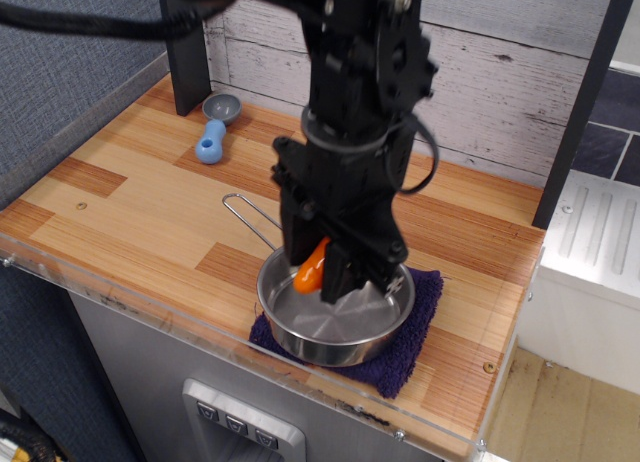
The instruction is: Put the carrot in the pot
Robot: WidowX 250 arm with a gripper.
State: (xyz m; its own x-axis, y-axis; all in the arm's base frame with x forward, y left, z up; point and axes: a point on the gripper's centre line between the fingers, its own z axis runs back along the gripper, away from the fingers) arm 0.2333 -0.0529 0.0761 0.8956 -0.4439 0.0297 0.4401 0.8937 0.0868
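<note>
One raised camera out front looks down at an angle across the striped wooden countertop [150, 197] toward the whitewashed plank back wall [500, 72], moderately close.

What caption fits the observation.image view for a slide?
Gripper holds the carrot over the pot.

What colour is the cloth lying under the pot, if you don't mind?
Dark purple; the cloth shows best in the observation.image view, beneath the pot.
</note>
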